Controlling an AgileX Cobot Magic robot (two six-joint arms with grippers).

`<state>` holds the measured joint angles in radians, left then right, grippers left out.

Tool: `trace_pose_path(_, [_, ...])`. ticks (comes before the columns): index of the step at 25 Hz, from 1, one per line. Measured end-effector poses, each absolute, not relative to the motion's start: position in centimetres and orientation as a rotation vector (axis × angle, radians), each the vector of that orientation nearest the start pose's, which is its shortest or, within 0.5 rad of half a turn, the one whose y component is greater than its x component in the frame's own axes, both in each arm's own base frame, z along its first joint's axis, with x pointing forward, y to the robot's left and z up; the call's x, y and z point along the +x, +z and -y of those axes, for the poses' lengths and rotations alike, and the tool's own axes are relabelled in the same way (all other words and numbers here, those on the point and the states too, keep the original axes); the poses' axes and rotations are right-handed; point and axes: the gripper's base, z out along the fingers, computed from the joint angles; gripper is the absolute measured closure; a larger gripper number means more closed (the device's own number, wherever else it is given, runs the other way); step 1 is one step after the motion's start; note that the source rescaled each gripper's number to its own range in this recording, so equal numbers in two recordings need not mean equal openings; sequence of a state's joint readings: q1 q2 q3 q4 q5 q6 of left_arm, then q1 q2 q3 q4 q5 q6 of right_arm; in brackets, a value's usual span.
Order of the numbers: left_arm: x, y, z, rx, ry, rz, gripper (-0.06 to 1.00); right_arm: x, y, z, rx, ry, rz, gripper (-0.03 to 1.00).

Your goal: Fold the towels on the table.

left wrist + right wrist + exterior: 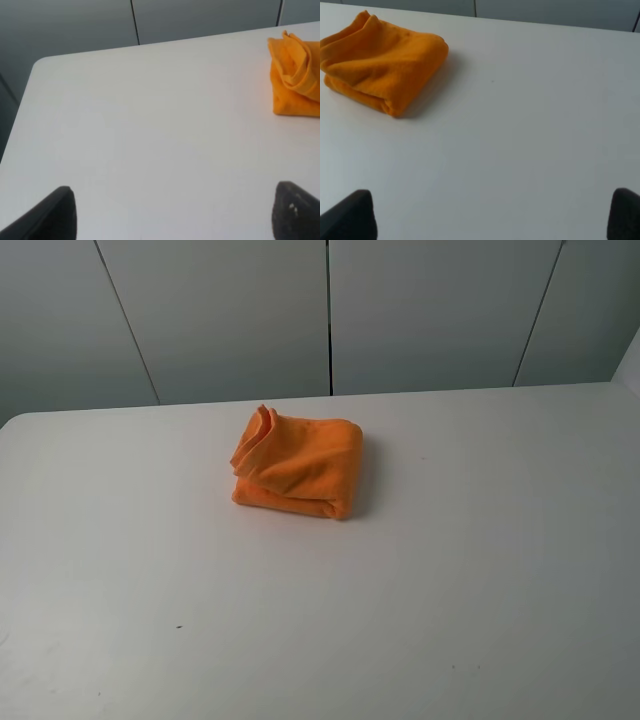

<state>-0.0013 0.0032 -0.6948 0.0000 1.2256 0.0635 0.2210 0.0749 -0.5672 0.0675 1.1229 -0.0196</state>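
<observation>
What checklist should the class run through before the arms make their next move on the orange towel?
1. Towel folded into a compact bundle: ok.
2. Fold tidy: not ok, loose layers stick up at one end.
3. Towel wholly on the table, away from its edges: ok.
4. Left gripper open, holding nothing: ok.
5. Right gripper open, holding nothing: ok.
6. Both grippers clear of the towel: ok.

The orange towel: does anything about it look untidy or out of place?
Slightly. The towel lies folded into a small bundle on the table, but its layered edges at one end are bunched and uneven. Nothing looks spilled or damaged.
</observation>
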Motion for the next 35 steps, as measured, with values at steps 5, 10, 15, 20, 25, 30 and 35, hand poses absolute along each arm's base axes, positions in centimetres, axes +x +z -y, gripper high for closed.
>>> trace_pose_path(5, [-2.5, 29.9, 0.0, 0.067, 0.039, -2.054, -0.06, -1.3, 28.4, 0.2, -0.252, 0.134, -2.071, -0.03])
trace_pose_path(10, [-1.4, 28.2, 0.0, 0.068, 0.038, -2.09, -0.06, -1.1, 28.1, 0.4, -0.245, 0.102, -2.071, -0.03])
trace_pose_path(15, [-0.8, 27.9, 0.0, 0.06, 0.034, -2.063, -0.06, -0.7, 27.7, 0.6, -0.242, 0.067, -2.061, -0.03])
trace_pose_path(20, [-0.7, 27.8, 0.0, 0.058, 0.033, -2.062, -0.06, -0.7, 27.7, 0.6, -0.242, 0.062, -2.055, -0.03])
trace_pose_path(25, [-0.7, 27.8, 0.0, 0.059, 0.027, -2.062, -0.06, -0.7, 27.7, 0.6, -0.239, 0.064, -2.056, -0.03])
trace_pose_path(30, [-0.7, 27.8, 0.1, 0.06, 0.011, -2.061, -0.06, -0.7, 27.7, 0.5, -0.213, 0.087, -2.058, -0.03])
trace_pose_path(35, [-0.7, 27.8, 0.2, 0.041, 0.02, -2.061, -0.06, -0.7, 27.7, 0.3, -0.21, 0.117, -2.06, -0.03])
